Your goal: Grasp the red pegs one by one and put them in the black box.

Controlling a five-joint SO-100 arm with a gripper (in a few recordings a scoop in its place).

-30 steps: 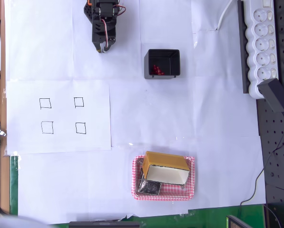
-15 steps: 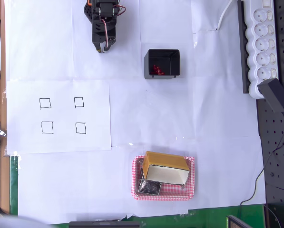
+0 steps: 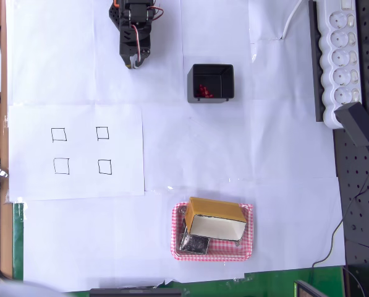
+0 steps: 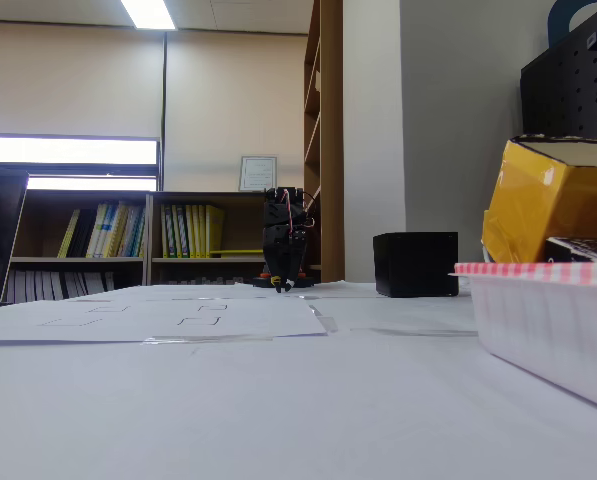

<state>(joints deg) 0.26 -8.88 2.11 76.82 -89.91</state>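
The black box (image 3: 211, 82) stands on the white paper near the top middle of the overhead view, and it shows as a dark cube (image 4: 415, 264) in the fixed view. Red pegs (image 3: 202, 91) lie in a small cluster inside it at its lower left. My gripper (image 3: 135, 62) is folded back at the arm's base, well to the left of the box, its tip pointing down at the paper (image 4: 283, 287). Its fingers look closed together with nothing between them.
A sheet with drawn squares (image 3: 81, 150) lies at the left. A red-checked tray (image 3: 249, 241) with a yellow-and-white cardboard box (image 3: 215, 218) sits at the bottom middle. A white power strip (image 3: 339, 55) runs along the right edge.
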